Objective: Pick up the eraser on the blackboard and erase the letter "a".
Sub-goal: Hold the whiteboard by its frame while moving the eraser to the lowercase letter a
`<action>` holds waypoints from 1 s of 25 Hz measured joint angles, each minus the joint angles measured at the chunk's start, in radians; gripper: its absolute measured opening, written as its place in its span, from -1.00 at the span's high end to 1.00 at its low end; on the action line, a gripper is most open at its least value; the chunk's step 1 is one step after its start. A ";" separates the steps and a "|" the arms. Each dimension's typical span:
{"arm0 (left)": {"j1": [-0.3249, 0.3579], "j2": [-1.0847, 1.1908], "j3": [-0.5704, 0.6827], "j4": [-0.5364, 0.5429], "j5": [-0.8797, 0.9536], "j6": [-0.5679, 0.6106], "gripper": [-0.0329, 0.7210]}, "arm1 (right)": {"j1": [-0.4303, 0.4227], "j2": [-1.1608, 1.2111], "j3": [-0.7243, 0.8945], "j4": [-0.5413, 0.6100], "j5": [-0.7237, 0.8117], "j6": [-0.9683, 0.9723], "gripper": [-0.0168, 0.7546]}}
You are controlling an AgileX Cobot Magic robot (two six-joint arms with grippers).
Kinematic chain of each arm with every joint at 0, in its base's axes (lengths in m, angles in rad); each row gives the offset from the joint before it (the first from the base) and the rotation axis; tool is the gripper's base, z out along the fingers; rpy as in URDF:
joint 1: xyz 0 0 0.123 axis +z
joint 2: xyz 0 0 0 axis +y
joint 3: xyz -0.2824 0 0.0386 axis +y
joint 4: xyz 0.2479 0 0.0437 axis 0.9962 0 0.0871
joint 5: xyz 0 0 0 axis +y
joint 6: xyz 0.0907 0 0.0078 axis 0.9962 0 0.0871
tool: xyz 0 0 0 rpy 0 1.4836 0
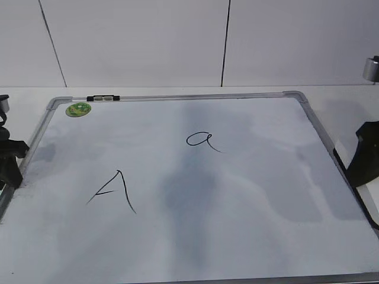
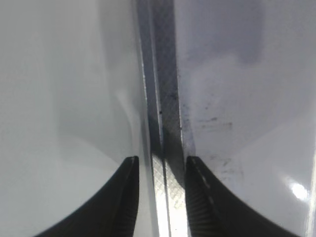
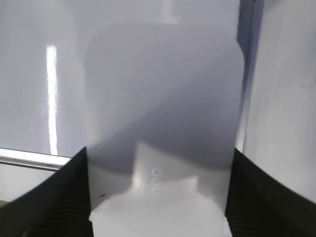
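My right gripper (image 3: pixel 158 197) pinches the eraser (image 3: pixel 163 123) across its width, with the letter "a" (image 1: pixel 201 140) lying near the middle of the board.

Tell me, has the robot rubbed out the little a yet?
Not yet. The eraser looks picked up: the right gripper has it between its fingers, by the right edge of the blackboard. The letter "a" is whole, so wiping it is left. The left gripper holds the frame.
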 joint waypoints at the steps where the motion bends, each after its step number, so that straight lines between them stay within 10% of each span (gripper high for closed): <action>1: 0.000 0.002 0.000 0.000 0.000 0.000 0.30 | 0.000 0.000 0.000 0.000 0.000 -0.002 -0.45; 9: 0.004 0.004 -0.002 -0.002 0.000 0.000 0.71 | 0.000 0.000 0.000 0.000 -0.002 -0.004 -0.45; 25: 0.004 0.004 -0.004 0.000 0.002 0.000 0.74 | 0.064 0.002 -0.094 -0.017 -0.002 -0.013 -0.45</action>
